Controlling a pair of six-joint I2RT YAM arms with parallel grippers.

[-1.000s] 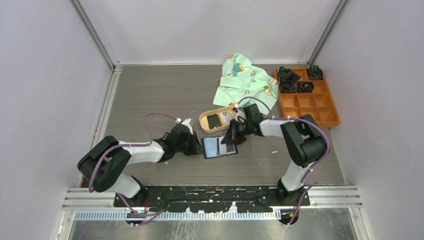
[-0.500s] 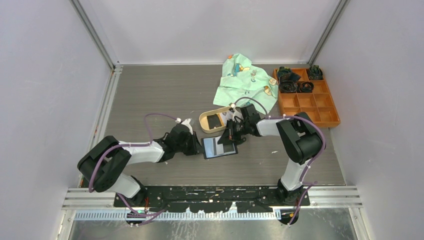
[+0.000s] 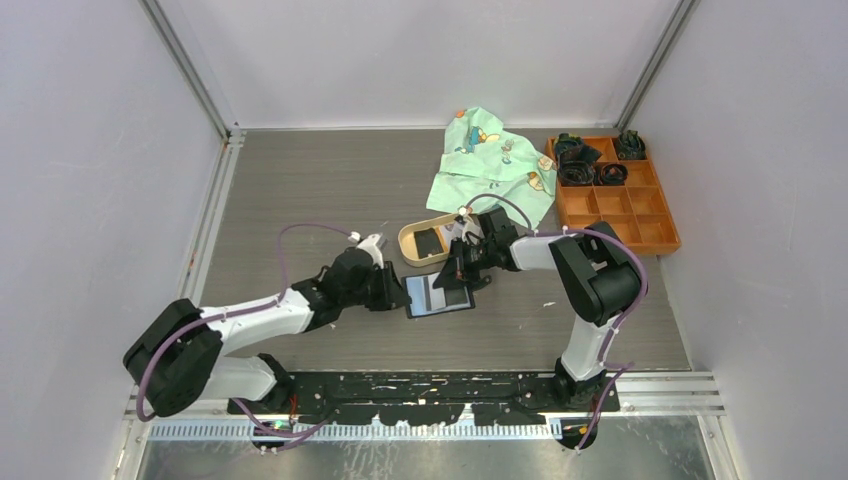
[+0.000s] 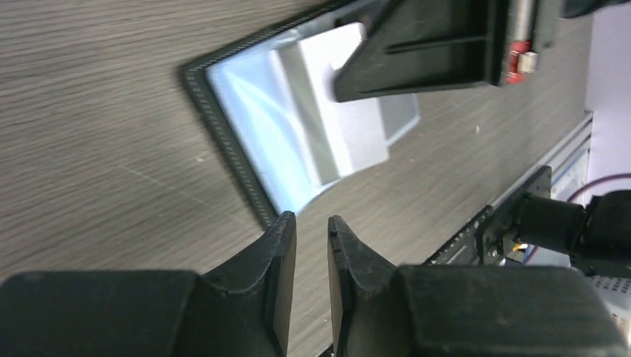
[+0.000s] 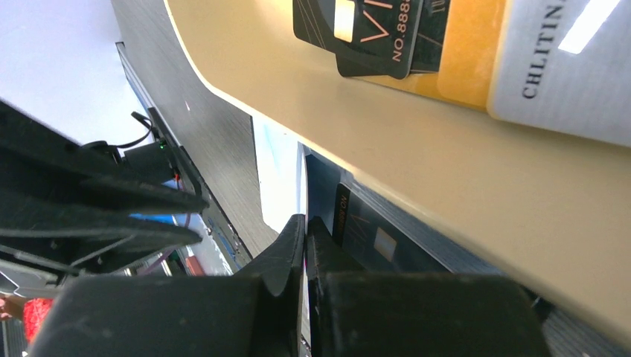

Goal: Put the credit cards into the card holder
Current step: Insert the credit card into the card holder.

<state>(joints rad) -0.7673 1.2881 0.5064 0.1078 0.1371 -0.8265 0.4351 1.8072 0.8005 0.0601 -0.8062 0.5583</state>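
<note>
Grey wood-grain table (image 3: 330, 190), walled on three sides. Both arms reach in towards the middle: left arm (image 3: 260, 315) from the near left, right arm (image 3: 590, 275) from the near right.

Far right of centre: crumpled green printed cloth (image 3: 488, 165). Beside it on the right, an orange compartment box (image 3: 640, 225) with dark coiled items (image 3: 590, 160) in its far cells.

Middle: tan oval tray (image 3: 408, 245), just beyond the card holder (image 3: 438, 297). The card holder lies open and flat on the table between the two claws, its glossy inner pocket catching pale blue-white light.

Credit cards: a black card (image 5: 372, 33) and a grey-white card (image 5: 565, 67) lie in the tray, overlapping. A third, dark card with a chip (image 5: 372, 238) shows below the tray rim, at the card holder.

Left claw (image 4: 307, 242): jaws slightly apart with nothing between them, low over the table just beside the holder's left corner.

Right claw (image 5: 305, 234): jaws together, tips down at the holder's far edge, close under the tray rim. Cannot tell whether a card edge is pinched between them.
</note>
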